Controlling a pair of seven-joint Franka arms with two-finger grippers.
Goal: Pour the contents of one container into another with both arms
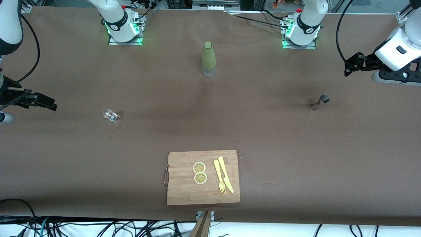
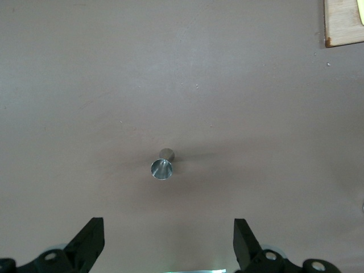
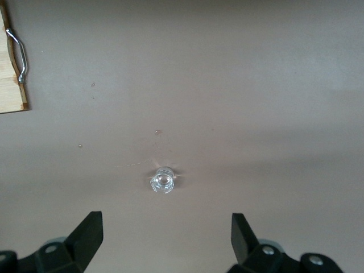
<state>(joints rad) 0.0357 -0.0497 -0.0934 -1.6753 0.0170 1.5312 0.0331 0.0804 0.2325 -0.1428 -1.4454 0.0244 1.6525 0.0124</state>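
I have both arms high at the table's ends, neither touching anything. My left gripper [image 2: 165, 244] hangs with its jaws spread wide and empty, and the small steel jigger [image 2: 162, 166] stands upright on the brown table [image 1: 296, 158] just ahead of the gap between its fingers, so I judge it lined up for a straight descent. My right gripper [image 3: 165, 242] is likewise wide apart and empty, with the little clear glass [image 3: 162, 180] centred ahead of its jaws. The green bottle [image 1: 208, 59] stands well apart from both claws, between the arm bases; a cutting board [image 1: 184, 184] lies off to one side of each. I can read no label or writing anywhere.
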